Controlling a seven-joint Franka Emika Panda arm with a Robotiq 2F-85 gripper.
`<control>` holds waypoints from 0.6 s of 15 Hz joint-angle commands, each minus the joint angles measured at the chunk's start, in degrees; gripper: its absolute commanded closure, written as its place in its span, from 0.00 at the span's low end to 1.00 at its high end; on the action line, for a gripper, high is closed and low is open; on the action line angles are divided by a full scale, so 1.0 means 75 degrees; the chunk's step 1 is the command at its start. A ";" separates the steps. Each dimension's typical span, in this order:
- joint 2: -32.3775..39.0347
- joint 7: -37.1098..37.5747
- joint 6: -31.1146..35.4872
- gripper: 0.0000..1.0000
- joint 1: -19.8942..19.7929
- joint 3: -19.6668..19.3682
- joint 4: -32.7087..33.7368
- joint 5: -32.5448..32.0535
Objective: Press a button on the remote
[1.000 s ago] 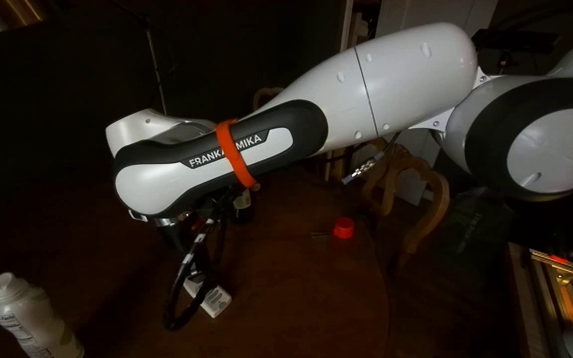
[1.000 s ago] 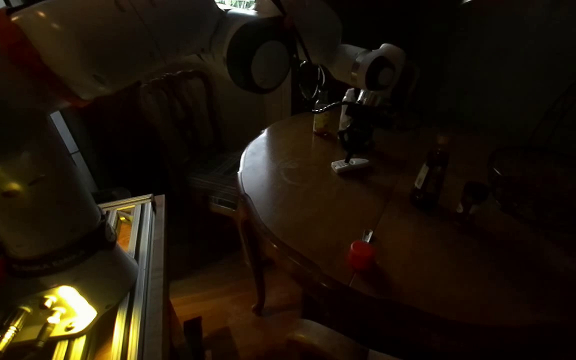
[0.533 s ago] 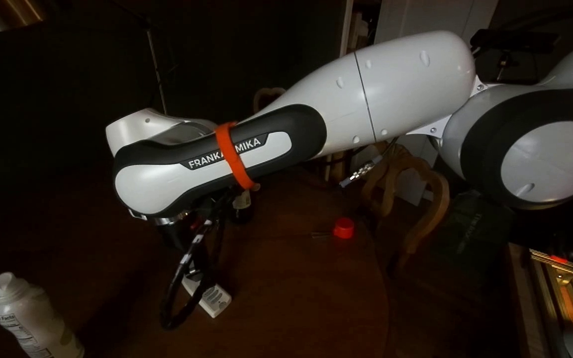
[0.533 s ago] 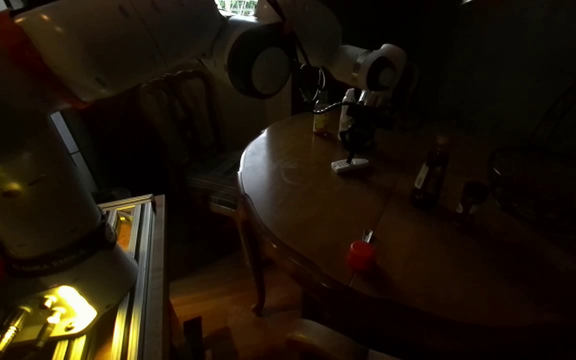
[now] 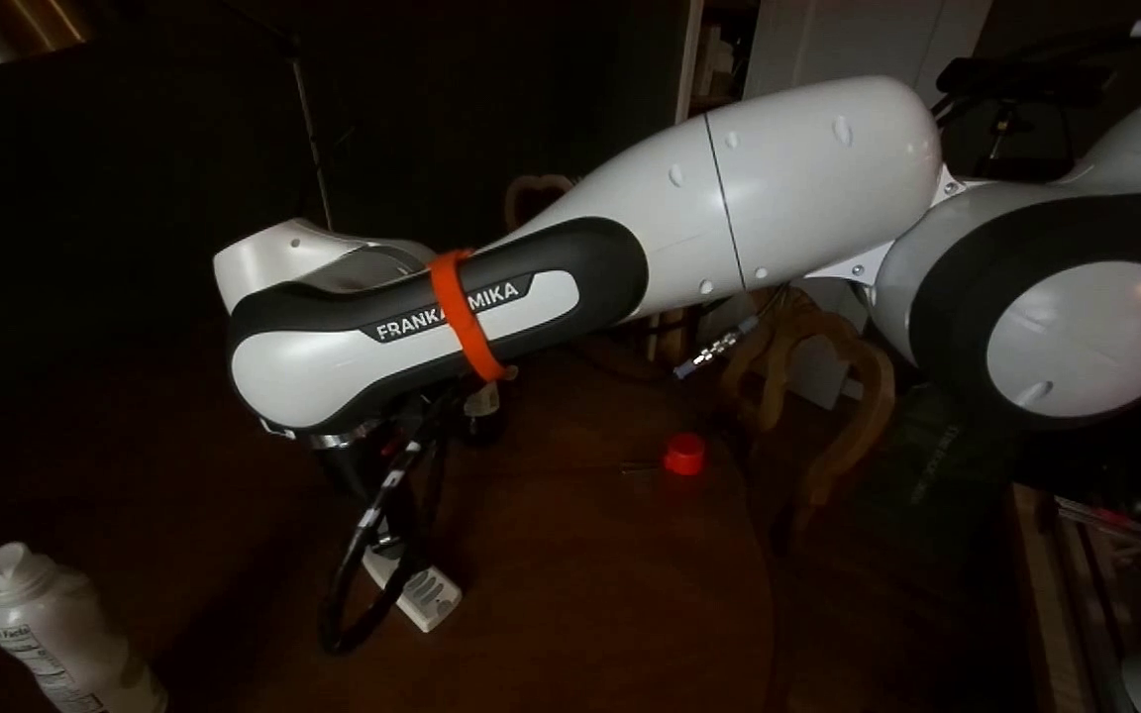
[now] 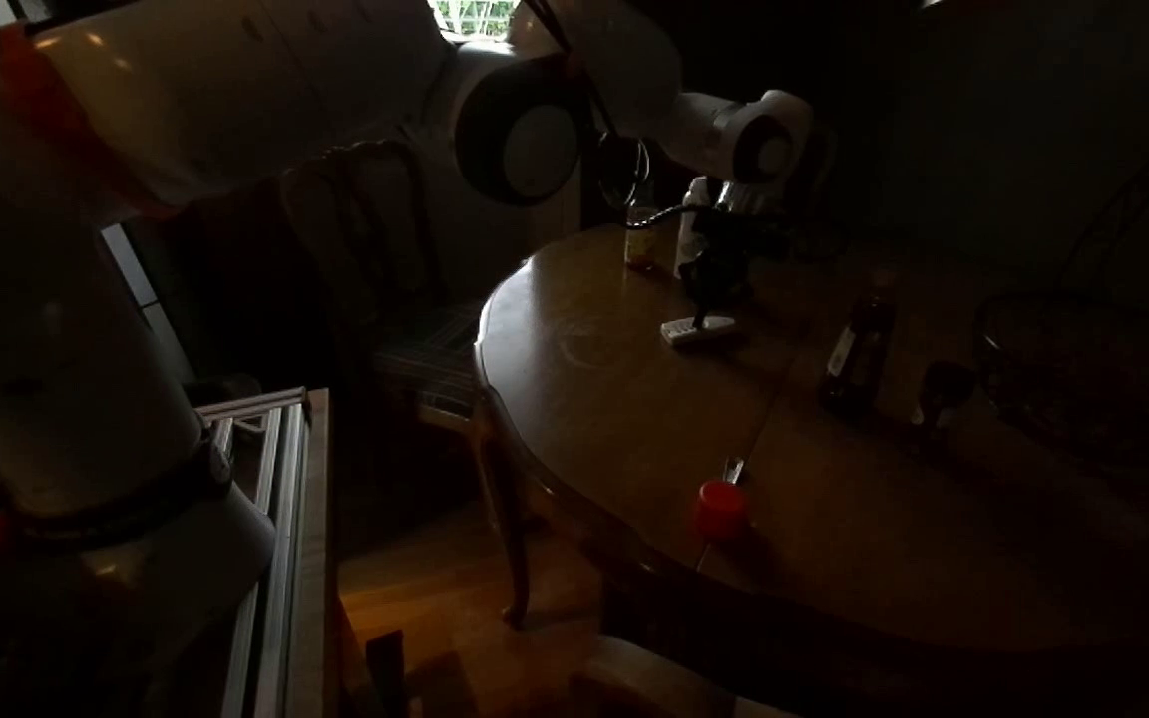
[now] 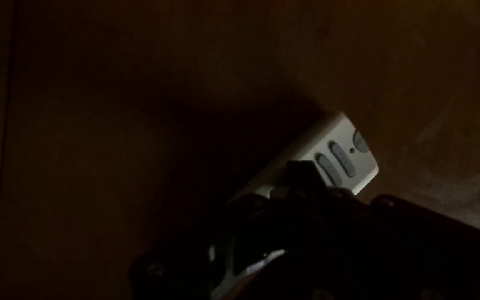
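Observation:
A white remote with grey buttons lies on the dark wooden table, and it shows in both exterior views. In the wrist view one end of the remote shows a round button and two oval grey buttons. My gripper is shut and points down, its fingertips together over the remote beside an oval button. In an exterior view the gripper tip is at the remote's top face; I cannot tell if it touches. The gripper hides the rest of the remote.
A white spray can stands near the table edge. A red cap with a small metal piece lies on the table. A dark bottle, a dark cup and another bottle stand there too. Chairs surround it.
The arm's elbow and upper links have sunk slightly, while the gripper stays nearly in place over the remote. The remote has not visibly moved. The yellow light at the robot base has gone off.

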 commanded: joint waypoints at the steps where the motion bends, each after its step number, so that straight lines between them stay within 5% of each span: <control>1: 0.0404 0.0068 -0.0442 1.00 0.0126 -0.0068 0.0563 -0.0058; 9: 0.1076 0.0063 -0.1925 1.00 0.0908 -0.0812 0.1345 -0.1154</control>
